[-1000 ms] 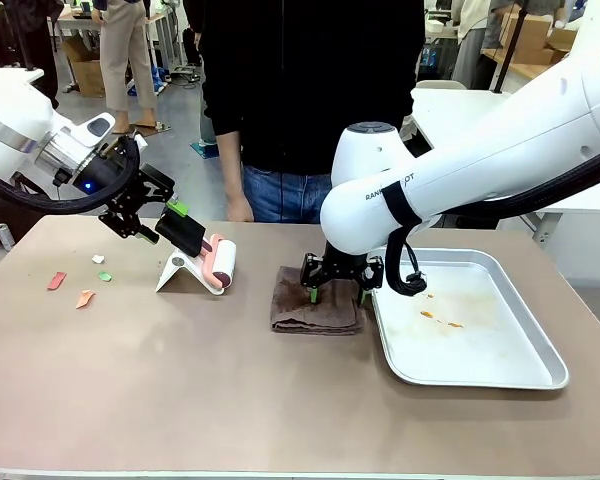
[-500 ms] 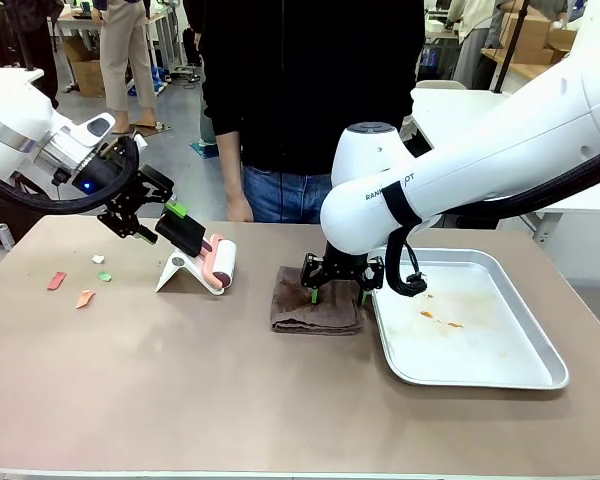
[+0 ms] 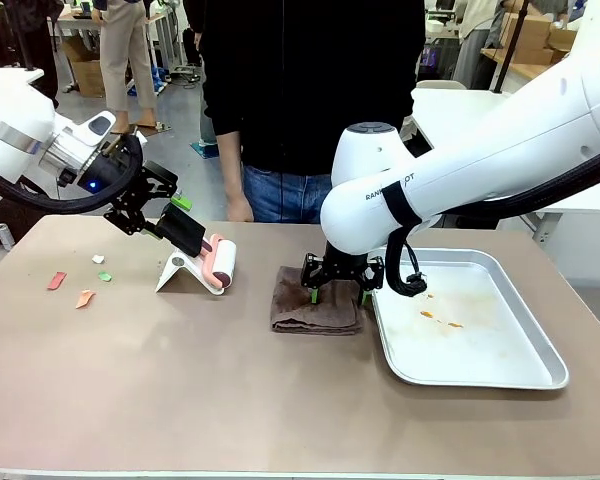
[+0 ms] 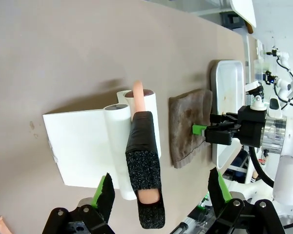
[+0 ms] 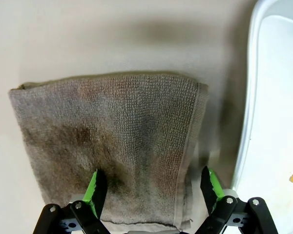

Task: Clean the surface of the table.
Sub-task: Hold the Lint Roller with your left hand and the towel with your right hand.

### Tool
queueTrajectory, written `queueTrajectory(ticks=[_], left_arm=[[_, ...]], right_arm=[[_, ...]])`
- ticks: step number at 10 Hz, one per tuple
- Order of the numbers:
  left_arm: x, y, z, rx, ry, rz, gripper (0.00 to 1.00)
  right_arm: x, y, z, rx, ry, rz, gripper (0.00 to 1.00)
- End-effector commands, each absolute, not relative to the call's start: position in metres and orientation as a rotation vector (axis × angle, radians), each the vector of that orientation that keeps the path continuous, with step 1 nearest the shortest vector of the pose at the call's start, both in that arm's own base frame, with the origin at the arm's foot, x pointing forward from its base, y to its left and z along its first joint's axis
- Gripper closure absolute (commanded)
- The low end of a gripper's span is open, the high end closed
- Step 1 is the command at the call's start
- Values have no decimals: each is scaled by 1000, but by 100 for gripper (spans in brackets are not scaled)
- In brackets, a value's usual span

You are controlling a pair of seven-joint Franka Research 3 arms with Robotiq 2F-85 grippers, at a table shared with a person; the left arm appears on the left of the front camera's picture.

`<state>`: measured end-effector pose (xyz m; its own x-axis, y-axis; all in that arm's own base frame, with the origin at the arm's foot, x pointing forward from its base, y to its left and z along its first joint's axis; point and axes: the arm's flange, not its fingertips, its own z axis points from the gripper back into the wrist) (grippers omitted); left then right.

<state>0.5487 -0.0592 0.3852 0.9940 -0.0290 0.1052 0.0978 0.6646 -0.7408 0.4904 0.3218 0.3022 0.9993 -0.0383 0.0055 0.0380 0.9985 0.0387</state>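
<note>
The brownish-tan table [image 3: 230,390] carries a lint roller [image 3: 220,262] that rests on a white stand [image 3: 177,272]. Its black-wrapped handle [image 4: 144,165] points up toward my left gripper [image 3: 175,222]. That gripper [image 4: 160,189] is open, one finger on either side of the handle, and no pad visibly touches it. A folded brown towel [image 3: 315,312] lies mid-table beside the tray. My right gripper [image 3: 338,295] hovers open just over the towel [image 5: 112,141], with one green fingertip above the cloth and the other past its edge on the tray side. Small red [image 3: 56,281], orange [image 3: 85,298], green [image 3: 105,276] and white [image 3: 98,259] scraps lie at the left.
A shiny metal tray [image 3: 510,372] sits at the right with orange bits [image 3: 440,320] in it. A person in a black top [image 3: 310,100] stands at the far edge, one hand [image 3: 239,210] near the table. The very front of the table is bare.
My left gripper has barely moved beside the roller handle. The right arm, towel and tray have not moved.
</note>
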Motion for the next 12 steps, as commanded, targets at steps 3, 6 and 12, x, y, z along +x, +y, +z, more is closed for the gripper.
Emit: queueTrajectory(ticks=[3,6,12], left_arm=[[545,-62,379,-842,-100,-94,0],[545,-62,378,-808,-113,-105,24],[544,-65,379,-793,-118,-102,96]], right_arm=[[493,327,303,19,-21,-82,0],[494,327,303,15,-24,-96,10],[492,328,302,15,-22,-78,96]])
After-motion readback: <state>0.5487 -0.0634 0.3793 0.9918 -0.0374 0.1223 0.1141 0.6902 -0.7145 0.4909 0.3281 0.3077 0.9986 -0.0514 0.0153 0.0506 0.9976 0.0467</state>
